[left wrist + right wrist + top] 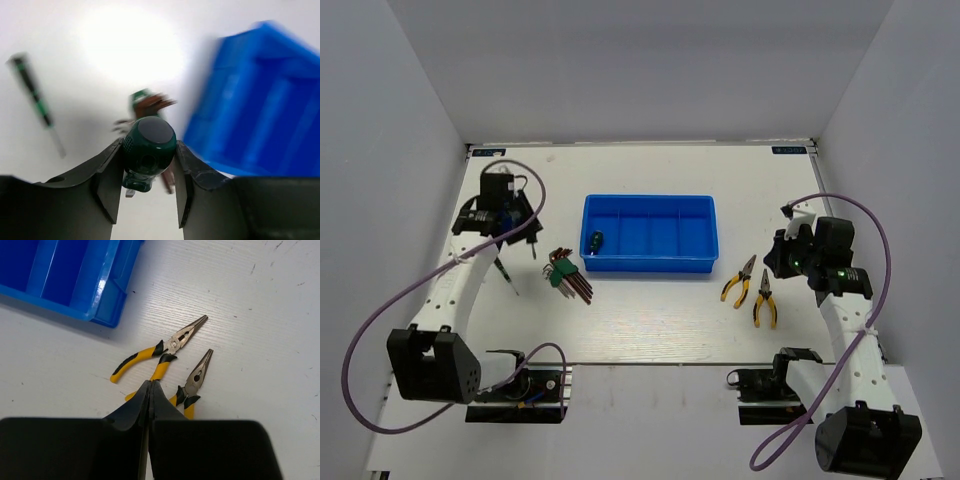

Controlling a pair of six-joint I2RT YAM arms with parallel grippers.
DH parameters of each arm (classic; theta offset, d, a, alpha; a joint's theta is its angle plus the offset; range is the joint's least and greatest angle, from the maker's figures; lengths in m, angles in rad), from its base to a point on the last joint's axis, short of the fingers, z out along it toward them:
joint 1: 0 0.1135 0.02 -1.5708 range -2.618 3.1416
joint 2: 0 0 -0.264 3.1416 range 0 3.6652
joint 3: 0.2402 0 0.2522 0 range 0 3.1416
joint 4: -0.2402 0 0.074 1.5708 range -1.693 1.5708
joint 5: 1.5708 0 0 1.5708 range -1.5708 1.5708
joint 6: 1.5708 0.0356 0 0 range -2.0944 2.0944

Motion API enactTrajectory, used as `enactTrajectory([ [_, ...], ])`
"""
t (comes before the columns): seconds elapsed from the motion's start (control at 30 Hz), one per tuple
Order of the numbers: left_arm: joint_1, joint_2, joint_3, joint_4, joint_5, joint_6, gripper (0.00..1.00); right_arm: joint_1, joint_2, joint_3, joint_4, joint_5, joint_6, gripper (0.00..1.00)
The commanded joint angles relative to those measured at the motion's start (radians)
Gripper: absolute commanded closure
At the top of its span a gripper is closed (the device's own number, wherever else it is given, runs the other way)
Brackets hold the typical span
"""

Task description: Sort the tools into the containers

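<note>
White bench (pixel 640 320), grey walls. A blue tray (pixel 650 266) sits mid-bench, split by dividers. One stubby green screwdriver (pixel 595 240) lies in its leftmost compartment; only the top view shows this.

Your left pincer (pixel 149 146) is clamped on a second green screwdriver (pixel 149 140), handle end toward the lens. Only the left wrist view shows that grip; from above you cannot make it out. The same wrist view, blurred, shows the hex key set (pixel 147 104) beyond the fingers, a slim green-and-black screwdriver (pixel 31 90) lying on the bench to the left, and the tray wall on the right. The top view puts the hex key set just beside the tray's front-left corner, outside it.

Your right pincer (pixel 150 386) is fully closed, fingers pressed together with nothing between them. It hangs over the two yellow-and-black pliers (pixel 175 342), which lie side by side on the bench near the tray's right end, outside it.
</note>
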Motion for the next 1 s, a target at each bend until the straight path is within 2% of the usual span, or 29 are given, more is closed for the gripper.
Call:
enactTrajectory([
  [0.0,-0.022,0.064,0.097,0.120,0.310,0.131,1.00,-0.003,0.021,0.033,0.007,-0.007,-0.013,1.00],
  [0.1,-0.064,0.182,0.172,0.199,0.432,0.159,1.00,-0.002,0.053,0.041,-0.002,-0.003,-0.010,1.00],
  [0.4,-0.176,0.416,0.345,0.237,0.454,0.211,1.00,-0.003,0.070,0.035,0.007,0.005,-0.003,0.97],
  [0.7,-0.242,0.482,0.364,0.248,0.399,0.224,0.99,-0.003,0.102,0.036,0.007,0.014,-0.006,0.97],
  [0.77,-0.252,0.496,0.364,0.248,0.367,0.211,0.95,0.000,0.101,0.038,0.007,0.013,-0.009,0.90],
  [0.8,-0.253,0.505,0.364,0.248,0.352,0.202,0.91,-0.002,0.101,0.038,0.009,0.016,-0.009,0.77],
  [0.83,-0.263,0.505,0.353,0.248,0.329,0.191,0.74,-0.002,0.099,0.036,0.007,0.014,-0.009,0.69],
  [0.9,-0.263,0.505,0.353,0.248,0.304,0.182,0.64,-0.003,0.101,0.035,0.010,0.019,-0.013,0.53],
  [0.93,-0.272,0.505,0.353,0.239,0.280,0.182,0.50,-0.002,0.102,0.033,0.006,0.019,-0.012,0.47],
  [0.97,-0.272,0.505,0.362,0.239,0.280,0.182,0.48,-0.003,0.104,0.036,0.006,0.019,-0.010,0.47],
])
